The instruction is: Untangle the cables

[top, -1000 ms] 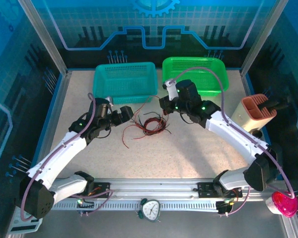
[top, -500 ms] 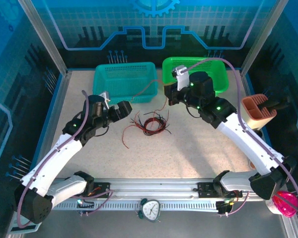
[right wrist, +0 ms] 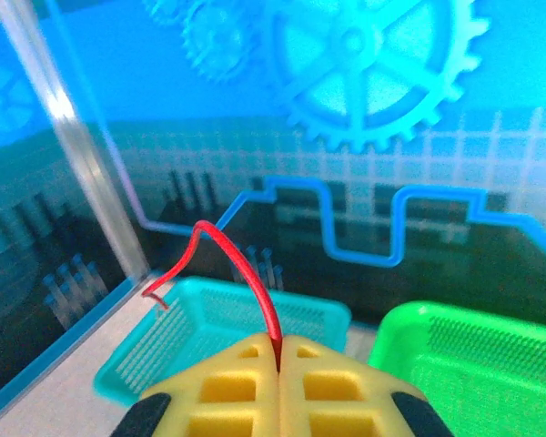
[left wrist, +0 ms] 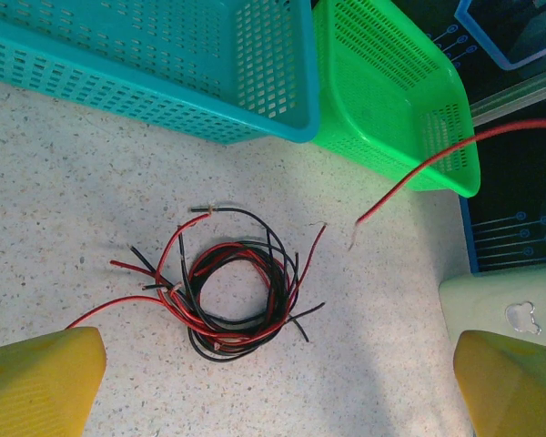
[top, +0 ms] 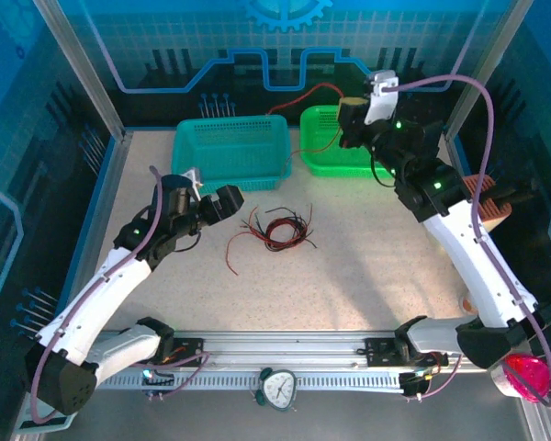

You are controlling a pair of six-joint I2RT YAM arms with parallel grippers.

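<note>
A tangle of red and black cables lies coiled on the speckled table, in front of the teal basket; in the left wrist view the coil sits between and ahead of the fingers. My left gripper hovers just left of it, open and empty. My right gripper is raised high over the green basket, shut on one red cable pinched between its yellow pads. That cable arcs leftward in the air; its loose end hangs free of the coil.
A teal basket and the green one stand side by side at the back. A beige holder stands at the right, a pink object at the near right corner. A small clock sits on the front rail.
My right arm has risen and swung back over the green basket, drawing the red cable up and out of the tangle. My left gripper rose slightly and stays open.
</note>
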